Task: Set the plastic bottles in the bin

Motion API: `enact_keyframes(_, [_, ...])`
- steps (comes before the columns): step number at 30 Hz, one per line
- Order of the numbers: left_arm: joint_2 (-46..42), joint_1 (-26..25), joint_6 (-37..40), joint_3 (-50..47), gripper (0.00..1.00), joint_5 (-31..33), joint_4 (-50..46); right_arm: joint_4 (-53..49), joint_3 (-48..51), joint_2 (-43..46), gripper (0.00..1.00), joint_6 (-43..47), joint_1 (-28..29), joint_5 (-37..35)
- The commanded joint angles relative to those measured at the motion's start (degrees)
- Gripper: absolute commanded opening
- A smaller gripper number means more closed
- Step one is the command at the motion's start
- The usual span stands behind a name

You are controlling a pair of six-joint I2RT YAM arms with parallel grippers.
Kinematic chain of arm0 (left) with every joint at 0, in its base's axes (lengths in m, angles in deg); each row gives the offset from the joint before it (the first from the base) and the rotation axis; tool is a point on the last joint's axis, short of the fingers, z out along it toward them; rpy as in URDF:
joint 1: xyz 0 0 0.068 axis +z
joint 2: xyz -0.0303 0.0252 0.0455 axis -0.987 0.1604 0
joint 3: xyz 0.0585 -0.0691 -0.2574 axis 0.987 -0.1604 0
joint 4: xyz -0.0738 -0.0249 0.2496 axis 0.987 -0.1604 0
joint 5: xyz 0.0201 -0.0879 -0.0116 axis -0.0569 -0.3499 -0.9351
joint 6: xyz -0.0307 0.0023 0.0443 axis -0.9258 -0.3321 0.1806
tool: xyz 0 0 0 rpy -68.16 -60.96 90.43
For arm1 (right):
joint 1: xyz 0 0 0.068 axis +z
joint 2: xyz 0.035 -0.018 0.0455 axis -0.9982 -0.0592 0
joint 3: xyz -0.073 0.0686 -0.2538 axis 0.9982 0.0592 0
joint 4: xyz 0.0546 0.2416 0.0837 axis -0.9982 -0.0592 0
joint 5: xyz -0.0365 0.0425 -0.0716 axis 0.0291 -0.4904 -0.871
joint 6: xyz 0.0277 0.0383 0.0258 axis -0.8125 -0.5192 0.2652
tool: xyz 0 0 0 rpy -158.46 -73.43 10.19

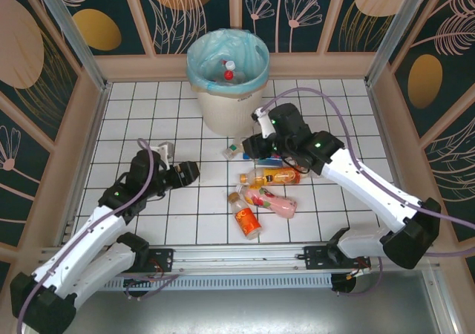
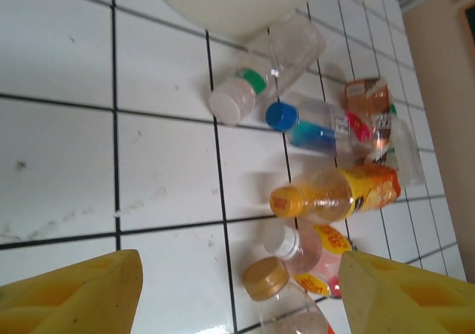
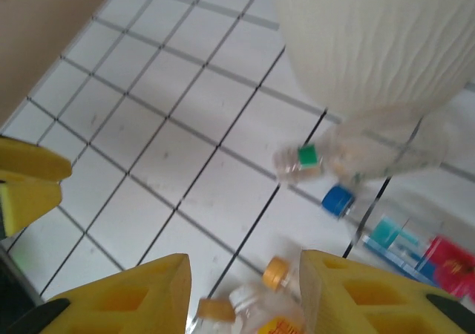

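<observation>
- Left white-and-black robot arm (image 1: 96, 230): rises from the near-left base, elbow bent, black forearm turned toward the centre.
- Left gripper (image 1: 193, 173): raised and pointing right in the top view. In the left wrist view its yellow fingers (image 2: 74, 297) sit far apart at the two bottom corners, jaws open.
- Right white-and-black robot arm (image 1: 371, 189): stretched diagonally from the near-right base toward far centre, small green lights on the black joints.
- Right gripper (image 1: 257, 148): tilted down and left. In the right wrist view its yellow foam-like fingers (image 3: 126, 297) are parted, with a narrower gap than the left pair and not touching each other.
- The two grippers are well apart.
</observation>
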Motion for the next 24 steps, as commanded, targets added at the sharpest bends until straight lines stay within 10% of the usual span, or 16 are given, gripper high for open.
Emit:
enact_keyframes(1, [4.59,-2.88,-1.6,-0.82,0.72,0.84,4.04,-4.31,1.12,-3.24,0.42,-2.37,1.58,1.61])
enact_keyframes(8, [14.83,-2.96,22.81,3.49,0.8,3.06,7.73,-6.23,-2.48,-9.83,0.41,4.22,2.0,2.68])
enact_keyframes(24, [13.06,-2.73,23.86,3.09,0.79,4.21,13.27,-6.29,-9.89,-20.4,0.4,7.1,-0.35,13.16])
